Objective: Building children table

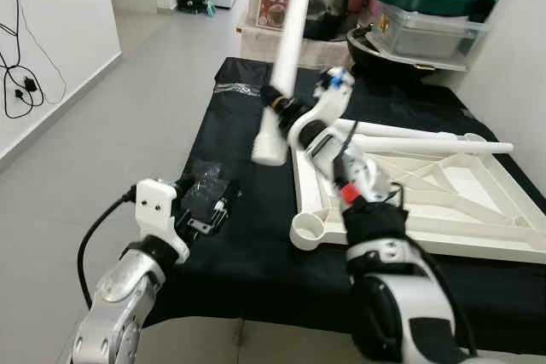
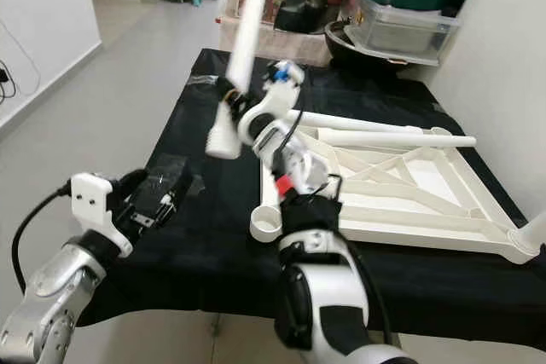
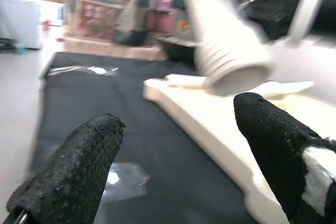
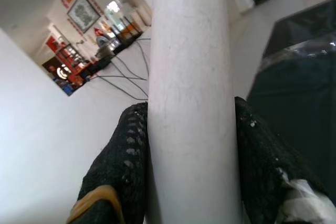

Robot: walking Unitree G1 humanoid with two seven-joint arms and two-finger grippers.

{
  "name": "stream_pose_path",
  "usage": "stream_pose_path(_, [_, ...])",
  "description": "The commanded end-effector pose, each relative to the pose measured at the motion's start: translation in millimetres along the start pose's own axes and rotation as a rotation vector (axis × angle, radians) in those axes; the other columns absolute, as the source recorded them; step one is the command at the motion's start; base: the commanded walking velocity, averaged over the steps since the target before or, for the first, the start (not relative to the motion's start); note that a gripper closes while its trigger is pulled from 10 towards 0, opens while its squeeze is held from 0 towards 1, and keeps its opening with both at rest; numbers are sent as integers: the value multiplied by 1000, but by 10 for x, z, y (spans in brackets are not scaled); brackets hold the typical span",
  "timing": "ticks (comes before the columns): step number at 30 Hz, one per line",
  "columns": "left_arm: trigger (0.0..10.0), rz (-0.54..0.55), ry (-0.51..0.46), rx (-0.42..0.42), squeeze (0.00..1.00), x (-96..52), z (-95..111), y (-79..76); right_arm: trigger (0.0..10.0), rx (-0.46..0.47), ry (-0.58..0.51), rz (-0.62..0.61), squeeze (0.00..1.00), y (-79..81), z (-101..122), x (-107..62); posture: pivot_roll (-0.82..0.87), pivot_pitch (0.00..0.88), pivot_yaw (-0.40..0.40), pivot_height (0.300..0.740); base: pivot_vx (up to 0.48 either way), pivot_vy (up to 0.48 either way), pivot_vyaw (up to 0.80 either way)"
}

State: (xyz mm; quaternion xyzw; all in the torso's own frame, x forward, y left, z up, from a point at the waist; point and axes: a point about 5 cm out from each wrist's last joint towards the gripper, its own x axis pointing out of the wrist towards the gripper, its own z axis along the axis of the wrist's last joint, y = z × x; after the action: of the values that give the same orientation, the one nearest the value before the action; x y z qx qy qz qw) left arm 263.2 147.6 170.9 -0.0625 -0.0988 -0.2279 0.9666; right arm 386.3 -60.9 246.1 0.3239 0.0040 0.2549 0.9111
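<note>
White leg clamped, right arm raised.

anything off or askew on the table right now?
Nothing is spilled or visibly broken. The white tabletop lies upside down on the black cloth, two loose legs resting across it. The right claw holds a third leg tilted in mid-air, threaded end down. The left claw is open near the cloth's front left edge.

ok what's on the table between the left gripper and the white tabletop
Just bare black cloth, seen from the head views. The left gripper hovers open by a clear plastic bag; the tabletop lies upside down further right.
</note>
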Motion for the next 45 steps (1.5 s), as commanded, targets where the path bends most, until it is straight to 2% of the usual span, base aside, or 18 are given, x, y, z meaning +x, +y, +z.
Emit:
stream_pose_path(1, [10000,-36,7,-23,0,17,4,-16,0,-6,-26,16,0,1,36,-31,66,0,-130,740,0,0,0])
stream_pose_path(2, [10000,-79,17,-53,0,60,-4,-41,0,1,-17,34,0,20,-54,-69,56,0,-120,740,0,0,0])
stream_pose_path(3, [10000,-79,17,-53,0,60,-4,-41,0,1,-17,34,0,20,-54,-69,56,0,-120,740,0,0,0])
stream_pose_path(5, [10000,-142,34,-117,0,133,-28,-86,0,-3,-7,76,0,91,-160,-129,45,0,-108,740,0,0,0])
stream_pose_path(11, [10000,-187,60,-136,0,180,-70,-125,0,-26,-19,141,0,201,-170,-172,46,0,-105,740,0,0,0])
stream_pose_path(13, [10000,-191,68,-140,0,187,-72,-107,0,-58,-19,219,0,333,-187,-205,46,0,-105,740,0,0,0])
stream_pose_path(14, [10000,-191,68,-140,0,187,-72,-107,0,-58,-19,219,0,333,-187,-205,46,0,-105,740,0,0,0])
stream_pose_path(16, [10000,-192,75,-146,0,190,-76,-88,0,-85,-15,281,0,443,-216,-236,46,0,-105,740,0,0,0])
stream_pose_path(22, [10000,-211,77,-162,0,209,-65,-91,0,-118,10,357,0,575,-305,-287,48,0,-105,740,0,0,0])
stream_pose_path(30, [10000,-291,67,-184,0,260,-3,-191,0,-135,51,345,0,519,-429,-320,50,0,-109,740,0,0,0])
stream_pose_path(35, [10000,-327,91,-186,0,252,-46,-244,0,-148,50,339,0,506,-435,-323,48,0,-107,740,0,0,0])
stream_pose_path(38, [10000,-367,105,-207,0,250,-80,-332,0,-160,48,333,0,493,-441,-326,45,0,-104,740,0,0,0])
stream_pose_path(45, [10000,-317,67,-243,0,283,-18,-243,0,-178,56,331,0,454,-482,-362,45,0,-106,740,0,0,0])
